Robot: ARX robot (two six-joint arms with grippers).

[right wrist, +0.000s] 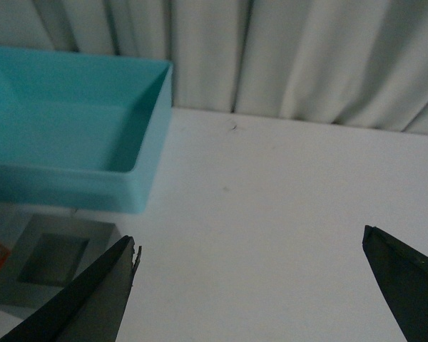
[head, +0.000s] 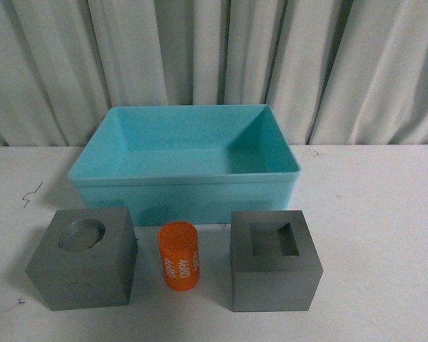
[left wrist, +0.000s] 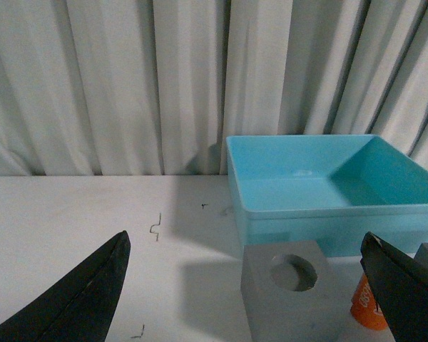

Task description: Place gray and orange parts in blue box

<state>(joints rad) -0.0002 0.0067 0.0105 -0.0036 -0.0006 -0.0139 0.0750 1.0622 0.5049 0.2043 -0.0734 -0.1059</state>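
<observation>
Plainly, in the front view nothing is in the blue box yet. The round-recess cube, the orange cylinder and the square-recess cube stand in a row on the white table just in front of the box, and neither arm shows. The cylinder stands upright between the cubes with only narrow gaps on either side, so I judge that a finger coming down for a cube could clip it, tip it and send it rolling. In the left wrist view the left gripper has its fingers spread wide and holds nothing. The round-recess cube sits between them and ahead, with the cylinder partly hidden behind one finger. A squeeze that is off centre on such a broad block may twist it or shove it against the box wall. In the right wrist view the right gripper is likewise spread wide and empty, but it faces mostly bare table, with the square-recess cube off to one side beyond a fingertip. Closing from this position would likely catch only a corner, or miss the cube altogether. Both arms reaching for the middle together could also meet.
</observation>
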